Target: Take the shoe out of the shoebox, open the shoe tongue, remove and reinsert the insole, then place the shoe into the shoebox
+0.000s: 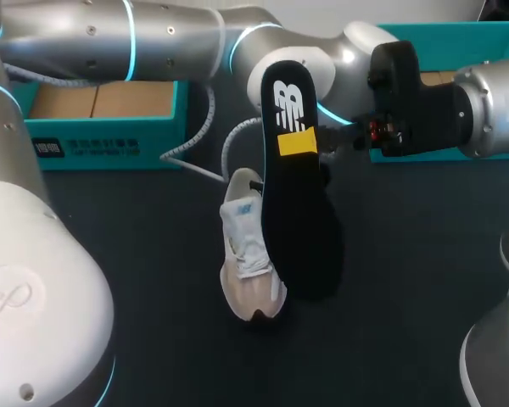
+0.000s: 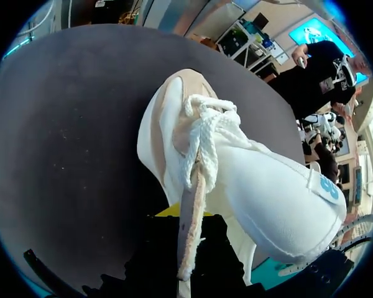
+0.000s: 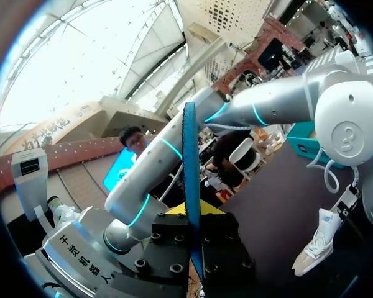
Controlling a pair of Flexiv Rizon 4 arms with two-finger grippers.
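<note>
While the right gripper (image 3: pixel 191 211) is clamped on the black insole (image 1: pixel 297 220), both yellow tips pressing its flat faces near the heel end, the insole stands clear of the table (image 1: pixel 153 271) with its printed heel end uppermost and its toe end pointing down. From the head view it overlaps the right side of the shoe (image 1: pixel 248 254) and hides part of it. The right arm (image 1: pixel 492 106) comes in level from the right to hold it there. The left arm (image 1: pixel 153 38) stretches across the back of the table, and its left gripper (image 2: pixel 185 217) is closed on the beige edge of the shoe's opening, one yellow tip showing just beside that edge. The white and beige shoe is below this gripper with its toe pointing to the front; whether the toe touches the surface of the dark table I cannot tell. Its white laces (image 2: pixel 205 130) lie loose and bunched over the front. A teal shoebox (image 1: pixel 102 127) with a brown inside sits at the back left, well apart from the shoe, and a second teal box (image 1: pixel 441 38) sits at the back right behind the right arm.
</note>
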